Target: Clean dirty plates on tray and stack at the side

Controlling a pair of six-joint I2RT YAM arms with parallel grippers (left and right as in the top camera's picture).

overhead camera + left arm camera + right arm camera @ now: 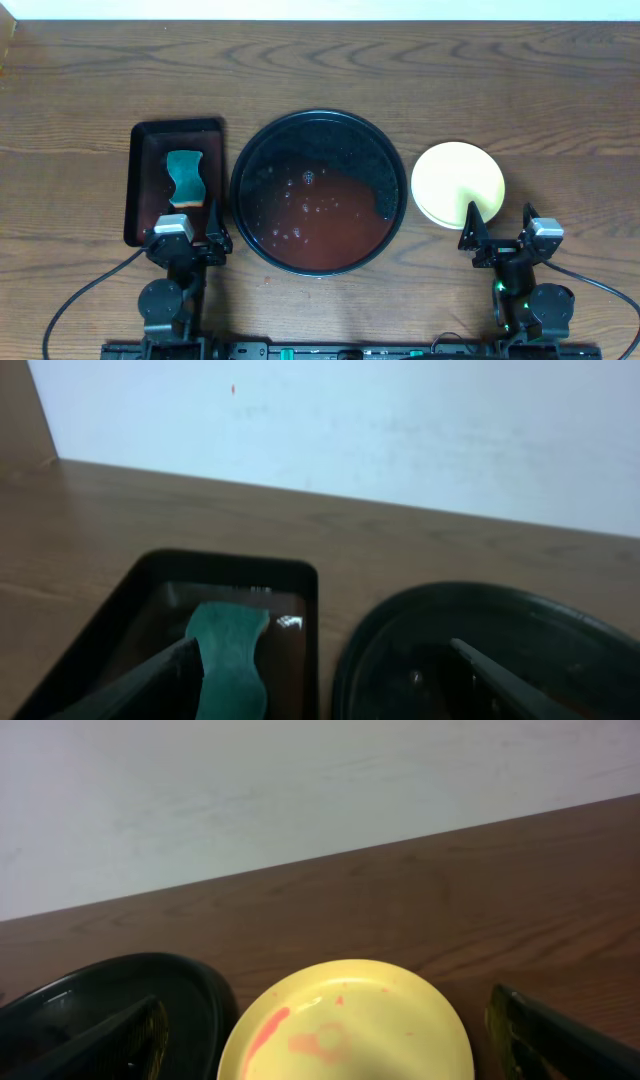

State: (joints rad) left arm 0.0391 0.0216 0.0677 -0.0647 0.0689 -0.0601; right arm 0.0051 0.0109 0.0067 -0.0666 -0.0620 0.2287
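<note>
The large round black tray [250,150] sits mid-table and holds reddish-brown water with a few bubbles; no plate is on it. A pale yellow plate [458,180] lies on the wood tabletop to its right and shows faint red streaks in the right wrist view [350,1020]. No mint-blue plate shows. My right gripper [498,225] is open and empty just in front of the yellow plate, its fingers wide apart [325,1005]. My left gripper [187,225] is open and empty at the near end of the rectangular tray [322,650].
A smaller rectangular black tray [140,180] stands left of the round tray with a teal sponge [186,178] lying in it, also in the left wrist view [230,650]. The round tray's rim shows in both wrist views [500,600] [120,985]. Bare wood tabletop [560,100] lies behind and right.
</note>
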